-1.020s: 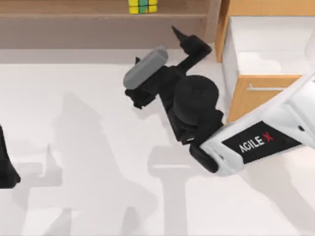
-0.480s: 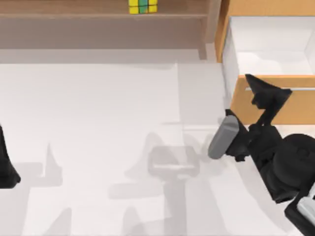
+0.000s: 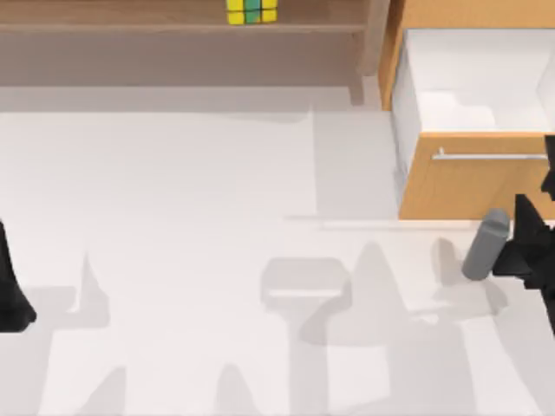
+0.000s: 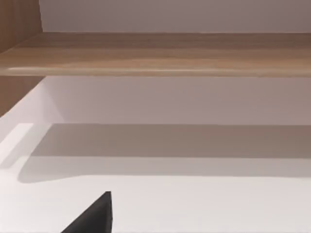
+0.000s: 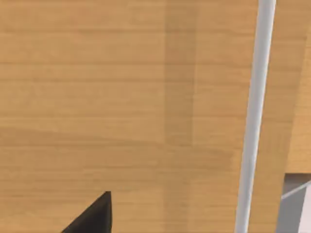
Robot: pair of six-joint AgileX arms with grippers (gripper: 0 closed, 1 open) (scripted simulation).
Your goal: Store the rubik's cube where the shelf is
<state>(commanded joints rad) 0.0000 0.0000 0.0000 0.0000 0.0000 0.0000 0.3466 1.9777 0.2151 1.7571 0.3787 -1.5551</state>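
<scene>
The rubik's cube, yellow and green, rests on the board of the light brown shelf at the table's far edge, left of the shelf's end post. Nothing touches the cube. My right gripper sits at the right edge of the top view, just in front of the orange drawer front and far from the cube. My left gripper is parked at the left edge. The left wrist view looks at the shelf board and the recess under it.
An orange-wood cabinet stands at the far right, its white drawer pulled open. The silver handle runs across the drawer front, and the right wrist view shows that handle close up. White tabletop spreads between the arms.
My right arm has pulled back from the shelf, sweeping right and toward the near side to the drawer front. The cube stays on the shelf. The left arm has not moved.
</scene>
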